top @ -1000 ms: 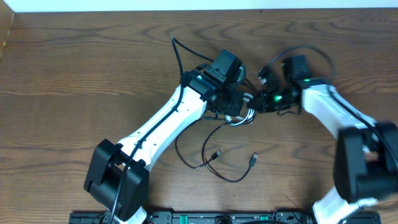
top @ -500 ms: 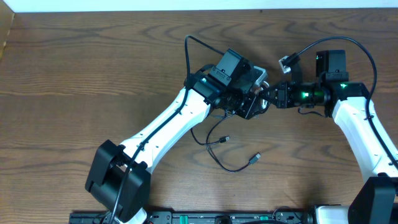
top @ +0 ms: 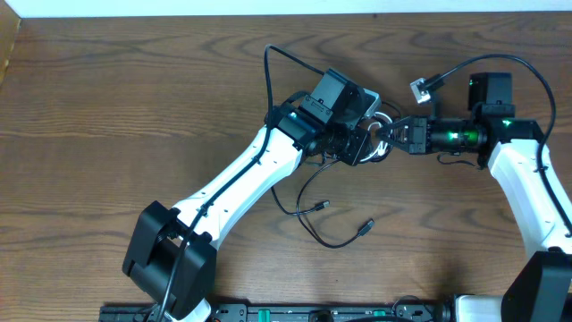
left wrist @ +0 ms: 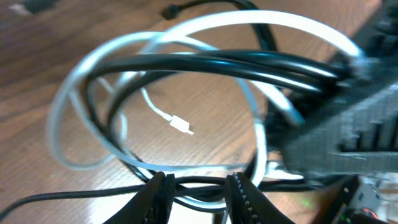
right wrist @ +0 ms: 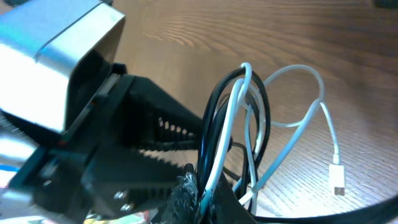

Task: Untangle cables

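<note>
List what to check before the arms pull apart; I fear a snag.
1. Right end effector shut on cables: ok.
2. Left end effector gripping cables: not yet, part open.
3. Cables separated: not ok, black and white loops interwoven.
4. Black plugs lying loose on table: ok.
5. White plug dangling free: ok.
6. Which loop crosses over which: cannot tell.

No lettering, brand, number or sign can be read in any view. None shows on the cables (left wrist: 236, 62), the left end effector (left wrist: 200, 186), the right end effector (right wrist: 202, 199), or the tabletop (top: 107, 107) beneath them.
</note>
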`<state>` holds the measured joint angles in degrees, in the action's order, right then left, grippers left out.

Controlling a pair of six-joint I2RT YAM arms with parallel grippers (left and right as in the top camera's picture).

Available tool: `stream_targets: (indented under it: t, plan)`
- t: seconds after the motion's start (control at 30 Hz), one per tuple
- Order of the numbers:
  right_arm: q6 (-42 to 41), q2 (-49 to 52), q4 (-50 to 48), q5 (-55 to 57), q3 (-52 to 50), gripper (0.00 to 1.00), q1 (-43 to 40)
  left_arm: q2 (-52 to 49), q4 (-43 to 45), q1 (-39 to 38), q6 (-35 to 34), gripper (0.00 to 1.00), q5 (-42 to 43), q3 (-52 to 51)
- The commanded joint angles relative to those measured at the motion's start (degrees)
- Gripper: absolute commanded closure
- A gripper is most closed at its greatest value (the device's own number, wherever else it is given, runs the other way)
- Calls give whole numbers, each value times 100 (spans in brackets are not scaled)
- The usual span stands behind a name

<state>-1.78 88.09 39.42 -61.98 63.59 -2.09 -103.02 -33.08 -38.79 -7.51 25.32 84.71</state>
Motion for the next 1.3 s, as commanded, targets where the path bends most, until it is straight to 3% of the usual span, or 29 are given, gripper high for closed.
stream_targets:
  t: [0.0, 0.27, 0.5, 0.67, 0.77, 1.27]
  plan:
    - [192, 0, 13, -643, 20, 99, -61, -7, 76, -9, 0, 67, -166, -50]
    - [190, 0, 11, -723, 20, 99, -61, -291, 348, 4, 673, 68, 1056, -50]
    - [195, 0, 11, -695, 20, 99, -68, -461, 321, 326, 798, 67, 1672, -50]
    - [210, 0, 11, -697, 20, 99, -177, -461, 229, 839, 1325, 67, 3377, -50]
    - [210, 0, 11, -699, 20, 99, -208, -468, 214, 953, 1497, 67, 3858, -50]
    - [210, 0, 17, -702, 20, 99, -210, -669, 407, 693, 1690, 66, 3810, -127]
